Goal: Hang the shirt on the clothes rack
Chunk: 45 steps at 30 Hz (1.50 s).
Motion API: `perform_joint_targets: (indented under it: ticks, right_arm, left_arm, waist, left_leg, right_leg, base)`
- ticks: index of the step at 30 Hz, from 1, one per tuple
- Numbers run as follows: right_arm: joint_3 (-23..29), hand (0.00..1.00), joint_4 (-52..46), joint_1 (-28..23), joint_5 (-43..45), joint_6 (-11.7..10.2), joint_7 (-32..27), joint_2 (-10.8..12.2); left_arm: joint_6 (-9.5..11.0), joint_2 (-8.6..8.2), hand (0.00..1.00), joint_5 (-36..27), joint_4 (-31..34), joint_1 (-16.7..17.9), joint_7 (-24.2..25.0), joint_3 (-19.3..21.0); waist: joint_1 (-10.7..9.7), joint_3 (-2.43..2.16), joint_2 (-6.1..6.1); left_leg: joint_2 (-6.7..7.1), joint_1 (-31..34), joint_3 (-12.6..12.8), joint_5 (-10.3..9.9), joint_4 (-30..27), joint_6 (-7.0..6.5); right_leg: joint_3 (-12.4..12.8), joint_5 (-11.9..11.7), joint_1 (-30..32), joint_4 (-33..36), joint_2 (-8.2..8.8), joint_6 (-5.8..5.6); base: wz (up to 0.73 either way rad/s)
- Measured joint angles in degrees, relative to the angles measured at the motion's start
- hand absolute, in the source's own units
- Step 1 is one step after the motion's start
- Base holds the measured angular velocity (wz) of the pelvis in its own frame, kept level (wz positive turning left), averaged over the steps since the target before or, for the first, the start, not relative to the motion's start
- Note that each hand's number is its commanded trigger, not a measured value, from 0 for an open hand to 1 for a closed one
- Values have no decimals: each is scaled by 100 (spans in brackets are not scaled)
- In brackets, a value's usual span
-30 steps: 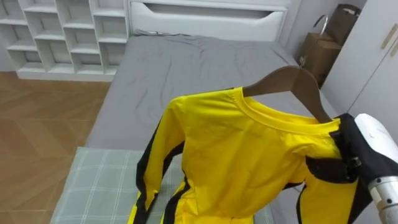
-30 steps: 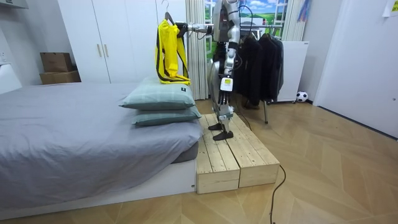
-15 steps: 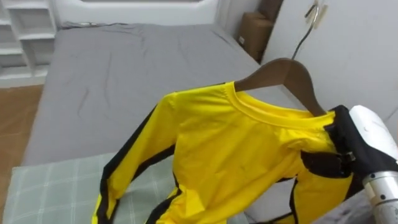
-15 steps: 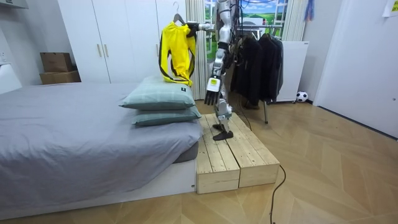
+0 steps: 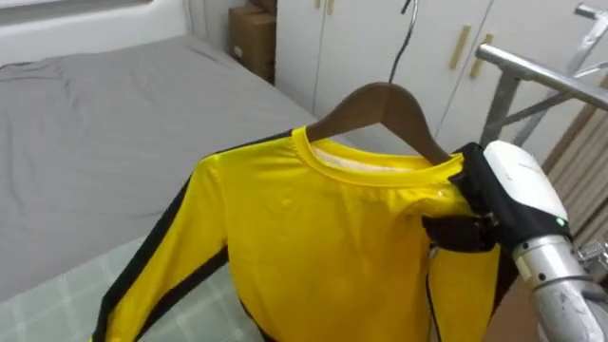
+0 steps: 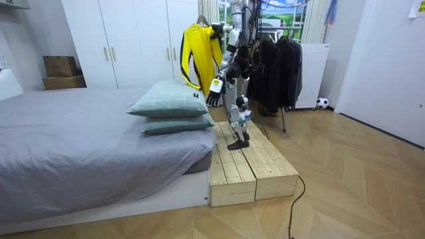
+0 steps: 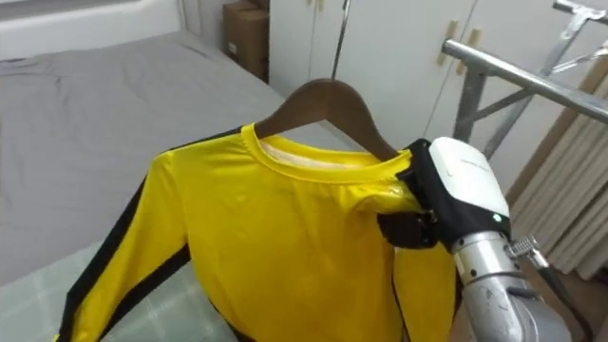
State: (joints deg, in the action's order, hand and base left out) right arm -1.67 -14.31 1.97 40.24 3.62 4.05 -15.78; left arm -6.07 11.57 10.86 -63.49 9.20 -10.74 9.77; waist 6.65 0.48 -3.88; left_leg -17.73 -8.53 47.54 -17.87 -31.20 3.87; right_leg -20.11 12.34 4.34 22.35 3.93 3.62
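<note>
R hand (image 5: 503, 190): fingers (image 5: 454, 233) clamped on the end of the hanger (image 5: 380, 100), thru the yellow shirt (image 5: 313, 247). Hanger runs left from fingers, hook (image 5: 407, 38) up-left. Rack rail (image 5: 541, 71) is up & right, near. L hand (image 6: 214, 91) hangs low.

A bed (image 6: 80, 146) with a grey sheet takes the left half of the room view. At its right end two pale green pillows (image 6: 171, 106) lie one on the other. Just beside the bed, at lower centre, a low wooden platform (image 6: 249, 169) stands on the wooden floor (image 6: 358, 179). A white wardrobe (image 6: 126, 40) covers the back wall, and two cardboard boxes (image 6: 61, 66) are stacked at its left. A small ball (image 6: 322, 103) lies on the floor at the right.
</note>
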Motion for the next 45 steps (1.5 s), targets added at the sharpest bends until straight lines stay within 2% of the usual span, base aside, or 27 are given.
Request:
perform_joint_targets:
  ticks: [1, 2, 3, 4, 5, 6, 7, 8, 10, 11, 12, 14, 16, 19, 23, 27, 30, 31, 35, 38, 45]
  right_arm:
    - [-100, 100, 9, 54, -6, -3, -3, -2]
    - [-207, 100, 9, 60, -67, -4, -14, 3]
    - [-264, 100, 9, 59, -94, -4, -17, 1]
    - [-347, 100, 16, 50, -182, -2, -20, -36]
    - [-386, 100, 69, 46, -184, -2, -29, -45]
    - [-398, 100, 118, 47, -188, -2, -30, -38]
    - [-419, 100, 209, 47, -189, 0, -32, -50]
    - [-441, 100, 249, 49, -183, 13, -32, -85]
    - [-512, 100, 282, 38, -191, 12, -114, -92]
    - [-559, 100, 362, 38, -184, 11, -177, -58]
    - [-587, 100, 395, 37, -172, 11, -211, -51]
    - [-617, 100, 449, 33, -140, 11, -256, -23]
    - [-610, 100, 446, 14, -133, 4, -283, -32]
    - [-516, 100, 410, -3, -114, 5, -308, -35]
    - [-259, 100, 333, -5, -111, 21, -361, -28]
    - [-132, 100, 219, -143, -112, 36, -395, -17]
    - [-133, 100, 193, -162, -205, 83, -394, -13]
    - [-132, 100, 188, -165, -188, 111, -395, -1]
    - [-133, 100, 145, -167, 67, 132, -395, 17]
    - [-130, 100, 135, -165, 177, 130, -406, 9]
    - [-154, 100, 128, -149, 178, 148, -403, 18]
  left_arm:
    - [-16, 4, 0, -10, 13, 51, -39, -29]
    - [-51, 7, 0, -5, 12, 69, -63, -60]
    - [-62, -2, 0, -8, 12, 69, -69, -77]
    - [-86, -37, 0, -5, 9, 68, -95, -134]
    - [-130, -65, 0, -8, -18, 90, -103, -185]
    - [-160, -77, 0, -7, -17, 134, -114, -221]
    - [-230, -92, 0, 3, -16, 269, -146, -279]
    - [-282, -163, 0, 1, -18, 408, -164, -283]
    - [-394, -205, 0, -2, -76, 532, -166, -280]
    - [-489, -203, 0, -6, -114, 549, -167, -255]
    - [-536, -207, 0, -21, -127, 548, -166, -256]
    - [-632, -196, 0, -186, -168, 470, -179, -253]
    - [-688, -210, 0, -248, -235, 400, -225, -83]
    - [-782, -207, 0, -247, -233, 396, -262, -16]
    - [-782, -207, 0, -251, -233, 326, -323, 26]
    - [-781, -209, 0, -439, -231, 248, -424, 17]
    - [-781, -222, 0, -602, -299, 249, -492, -9]
    - [-780, -222, 0, -674, -353, 252, -500, -38]
    - [-726, -222, 0, -668, -701, 247, -493, 4]
    - [-721, -221, 0, -668, -767, 250, -491, 122]
    - [-721, -222, 0, -678, -863, 247, -503, 121]
  waist:
    - [55, -2, 45]
    - [64, -11, 57]
    - [61, -27, 28]
    - [10, -23, 30]
    - [13, -2, 17]
    - [15, 4, 0]
    - [58, 7, -8]
    - [191, -6, 57]
    - [194, 5, 159]
    - [185, 8, 159]
    - [176, 6, 172]
    - [99, -7, 127]
    - [32, -8, 115]
    - [-258, -6, 94]
    - [-362, 12, 61]
    - [-372, 31, 30]
    - [-373, 54, -8]
    - [-349, 62, -20]
    - [-301, 62, -23]
    - [-280, 59, -21]
    - [-171, 49, -34]
  left_leg:
    - [-60, 94, -706, 106, -353, -69]
    - [-43, 287, -1335, 293, -699, -174]
    - [-6, 380, -1630, 340, -811, -197]
    - [230, 570, -2265, 330, -817, -190]
    - [511, 762, -2761, 287, -688, -193]
    - [669, 857, -2951, 286, -601, -193]
    - [981, 1045, -3320, 287, -279, -192]
    - [1235, 1189, -3710, 292, 225, -186]
    - [1354, 1386, -4154, 382, 998, -143]
    - [1444, 1487, -4368, 758, 1199, -95]
    - [1456, 1474, -4387, 861, 1217, -154]
    - [1462, 1445, -4228, 849, 1280, -185]
    - [1466, 1437, -4137, 824, 1342, -229]
    - [1554, 1429, -4283, 818, 1402, -236]
    - [1547, 1429, -4284, 816, 1454, -229]
    - [1546, 1412, -4258, 813, 1479, -227]
    - [1531, 1346, -4093, 811, 1560, -229]
    - [1511, 1311, -3968, 805, 1589, -235]
    - [1482, 1132, -3700, 786, 1757, -229]
    - [1446, 1044, -3660, 766, 1792, -215]
    - [1437, 876, -3664, 742, 1834, -205]
  right_leg:
    - [334, 49, -27, 38, -156, 82]
    - [631, 58, -77, 61, -268, 164]
    - [767, 56, -92, 60, -311, 196]
    - [1052, 72, -97, 40, -381, 225]
    - [1321, 61, -94, 16, -414, 243]
    - [1476, 55, -89, 6, -428, 245]
    - [1808, 31, -59, 4, -471, 235]
    - [2194, -15, -6, -2, -587, 227]
    - [2446, -94, 32, -58, -708, 233]
    - [2652, -100, 80, -54, -765, 202]
    - [2722, -101, 87, -62, -800, 176]
    - [2753, -117, 172, -104, -784, 99]
    - [2390, -187, 152, -324, -687, 70]
    - [2320, -185, 44, -483, -637, 61]
    - [2330, -184, 25, -573, -642, 64]
    - [2368, -176, 13, -600, -644, 64]
    - [2503, -175, 55, -573, -656, 61]
    - [2583, -176, 71, -560, -671, 60]
    - [2832, -193, 45, -596, -712, 50]
    - [2913, -270, -89, -784, -758, 56]
    - [2964, -282, -273, -870, -776, 64]
  base:
    - [-142]
    - [-135]
    - [-109]
    - [-101]
    - [-105]
    - [-129]
    - [-154]
    - [-157]
    - [-127]
    - [-98]
    - [-68]
    - [-36]
    - [-21]
    - [19]
    - [3]
    - [-3]
    - [-27]
    - [-41]
    - [-34]
    - [-11]
    - [-3]
